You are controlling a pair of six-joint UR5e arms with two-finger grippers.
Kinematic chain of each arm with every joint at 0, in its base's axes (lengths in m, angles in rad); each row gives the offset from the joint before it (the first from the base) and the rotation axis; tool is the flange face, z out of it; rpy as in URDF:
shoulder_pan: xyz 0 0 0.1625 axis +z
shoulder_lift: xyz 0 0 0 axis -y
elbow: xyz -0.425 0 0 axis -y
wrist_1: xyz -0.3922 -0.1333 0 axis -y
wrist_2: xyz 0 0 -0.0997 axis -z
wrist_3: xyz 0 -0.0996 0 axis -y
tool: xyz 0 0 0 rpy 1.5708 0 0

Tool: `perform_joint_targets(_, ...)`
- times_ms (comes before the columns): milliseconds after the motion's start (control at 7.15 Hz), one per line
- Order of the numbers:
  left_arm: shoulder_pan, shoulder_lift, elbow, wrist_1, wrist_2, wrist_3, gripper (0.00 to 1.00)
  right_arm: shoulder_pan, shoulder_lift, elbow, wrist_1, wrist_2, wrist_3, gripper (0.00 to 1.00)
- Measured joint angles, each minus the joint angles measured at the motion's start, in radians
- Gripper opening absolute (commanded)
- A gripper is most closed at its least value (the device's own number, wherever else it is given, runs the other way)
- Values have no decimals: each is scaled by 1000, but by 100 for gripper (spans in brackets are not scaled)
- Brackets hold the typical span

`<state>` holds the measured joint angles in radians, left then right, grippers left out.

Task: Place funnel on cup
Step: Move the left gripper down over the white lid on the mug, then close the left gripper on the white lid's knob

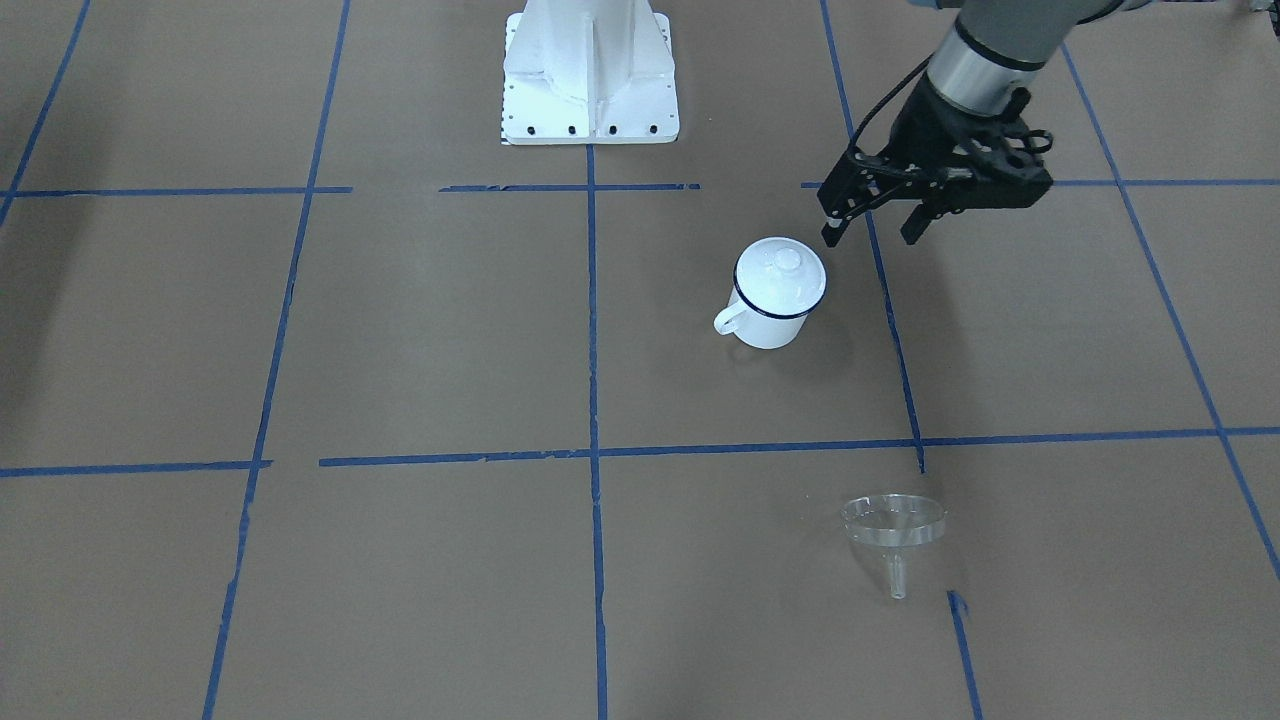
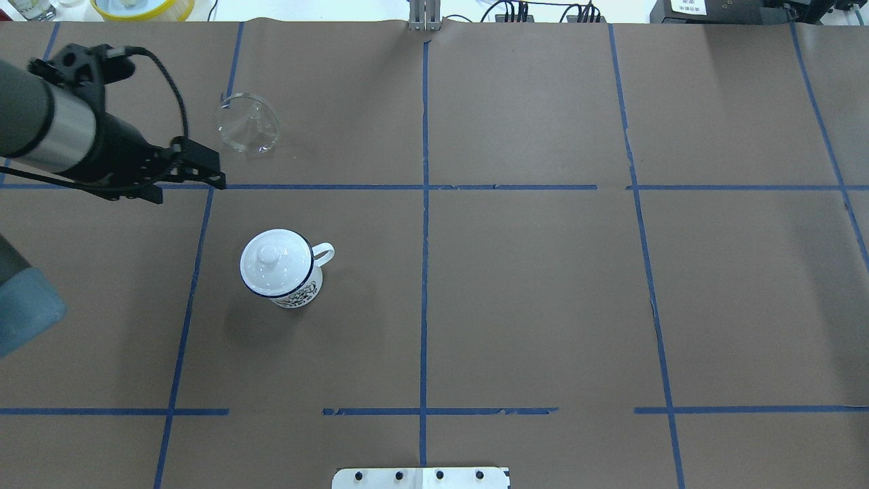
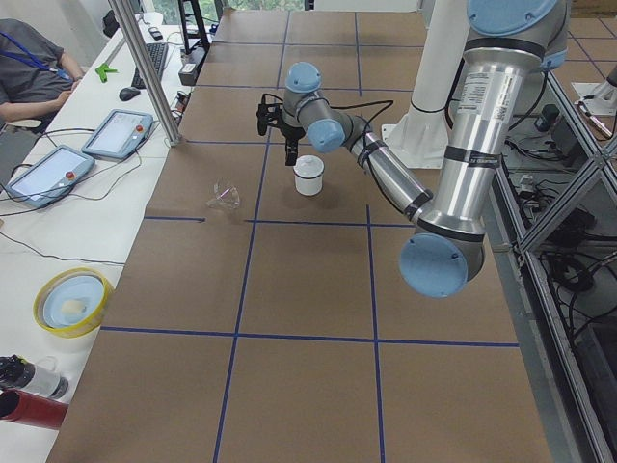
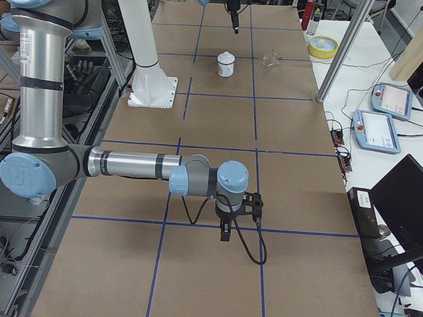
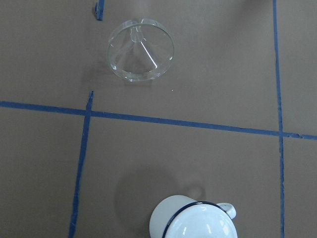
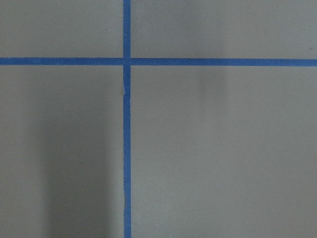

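Note:
The clear funnel (image 1: 893, 525) lies on its side on the brown table, also in the overhead view (image 2: 248, 123) and the left wrist view (image 5: 141, 49). The cup (image 1: 768, 325), a white mug with a dark blue rim, stands upright with a white knobbed lid (image 1: 782, 262) on it; it also shows overhead (image 2: 292, 292) and in the left wrist view (image 5: 195, 223). My left gripper (image 1: 872, 235) is open and empty, hovering above the table beside the cup, apart from it and from the funnel. My right gripper (image 4: 226, 234) hangs far from both; it is open and empty.
The white robot base (image 1: 590, 80) stands behind the cup. A yellow bowl (image 2: 142, 7) sits past the table's far edge. A metal post (image 3: 145, 72), tablets (image 3: 118, 133) and a seated person (image 3: 34, 68) are beside the table. Blue tape lines grid the table.

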<state>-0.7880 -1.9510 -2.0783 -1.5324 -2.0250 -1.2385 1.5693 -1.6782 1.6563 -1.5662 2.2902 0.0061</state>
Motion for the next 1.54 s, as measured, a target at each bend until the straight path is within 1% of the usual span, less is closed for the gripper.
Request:
perform_joint_targets(140,42,-33,27,36,51,-31,100,0,0,0,0,0,0,100)
perform_joint_targets(280,74,-46,53,45,88,-53,100,0,0,0,0,0,0,100)
perform_joint_targets(420,99,-50,69,45,105,-67,100,0,0,0,0,0,0,100)
perform_joint_targets(1119,169,-51,87,32,116,-100,100,0,0,0,0,0,0,100)
perform_joint_targets(1259,173,-51,98,21,118,-103,98,0,0,0,0,0,0,100)
perform_joint_targets(1399,174,-51,110,16,121,-103,89,0,0,0,0,0,0,100)
perform_joint_targets(1538,174,-51,115,13,123,-103,85,0,0,0,0,0,0,100)
